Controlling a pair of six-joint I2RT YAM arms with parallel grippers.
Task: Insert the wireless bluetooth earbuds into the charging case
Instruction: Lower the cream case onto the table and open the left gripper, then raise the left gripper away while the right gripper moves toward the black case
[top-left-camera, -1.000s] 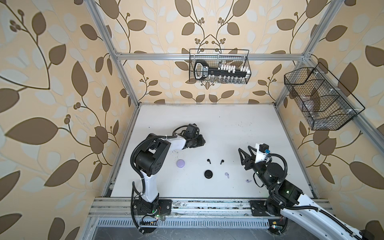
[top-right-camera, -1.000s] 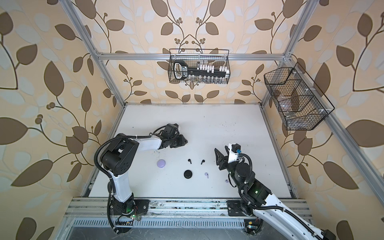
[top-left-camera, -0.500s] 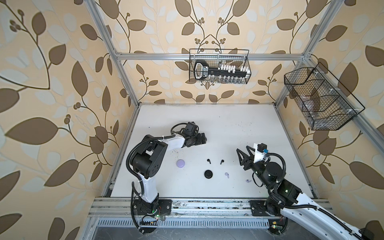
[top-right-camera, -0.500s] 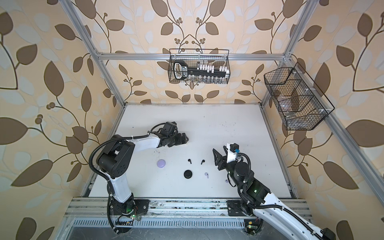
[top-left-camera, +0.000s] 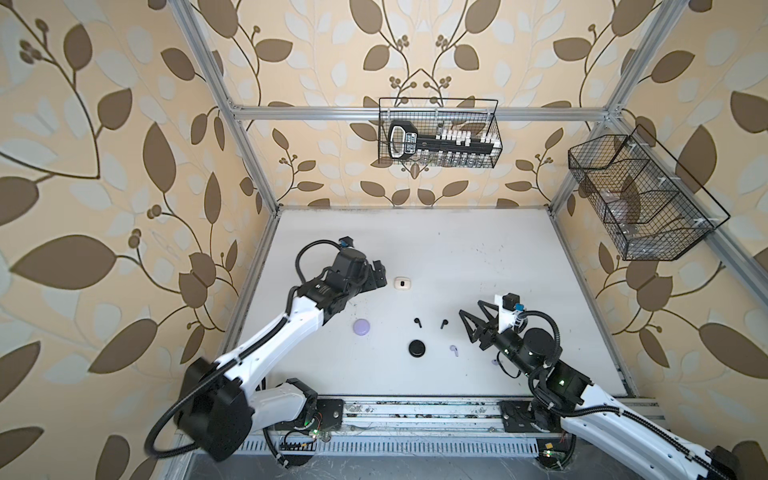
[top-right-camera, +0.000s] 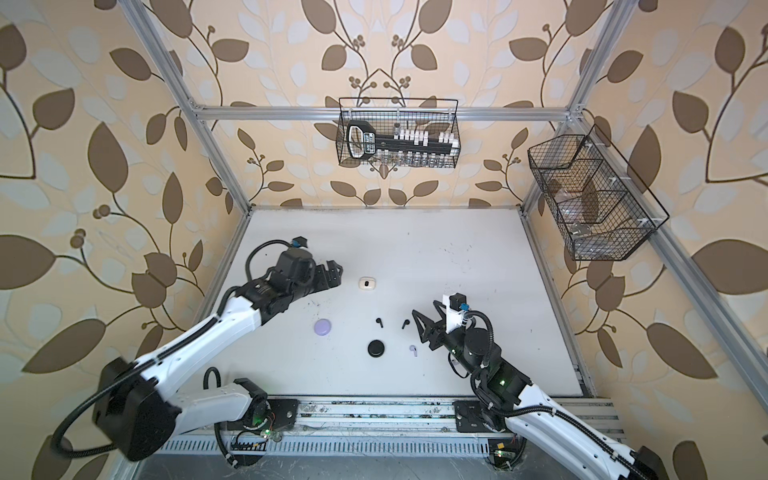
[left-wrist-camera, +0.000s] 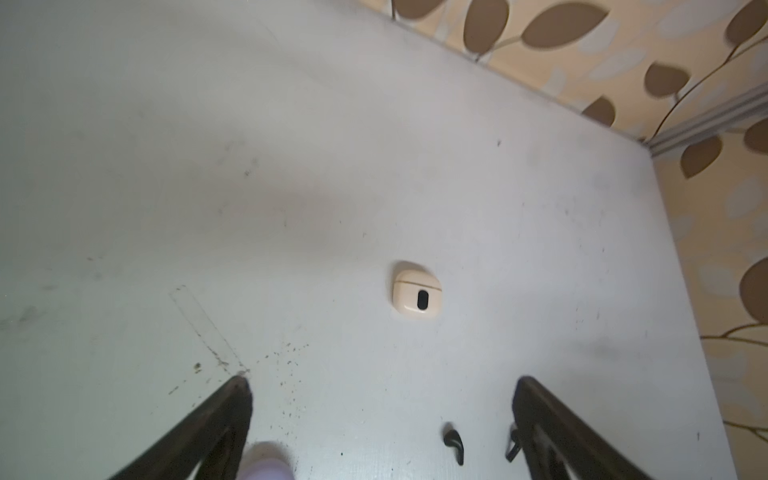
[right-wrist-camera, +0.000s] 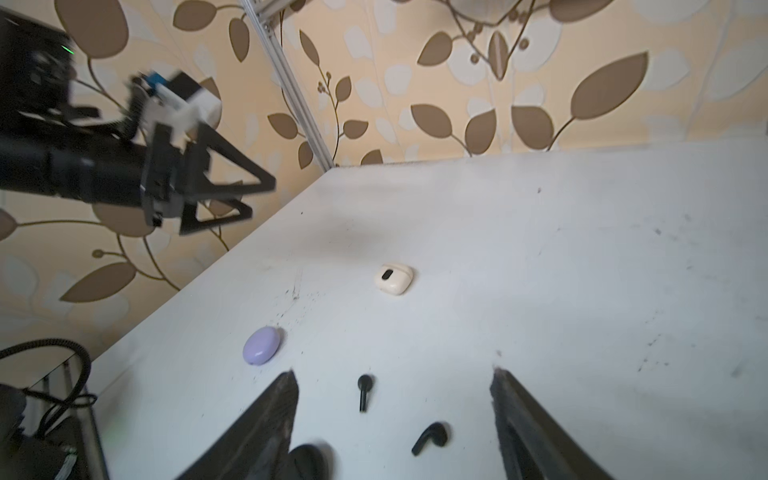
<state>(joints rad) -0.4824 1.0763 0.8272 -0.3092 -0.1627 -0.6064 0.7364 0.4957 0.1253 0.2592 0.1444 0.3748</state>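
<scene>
Leaf-papered walls (top-left-camera: 124, 166) frame the white worktop (top-left-camera: 457, 249): cream case (left-wrist-camera: 417, 292) shut, my left fingers (left-wrist-camera: 224, 415) open near it, my right fingers (right-wrist-camera: 278, 407) open and empty, probably pinching a black earbud (right-wrist-camera: 364, 388) next.

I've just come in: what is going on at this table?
Two robot arms are putting earbuds into cases, and neither holds anything. The left hand hangs open beside the closed white case. The right hand, also open, points at two black earbuds lying loose near the black case. A lavender earbud and the lavender case lie apart.
</scene>
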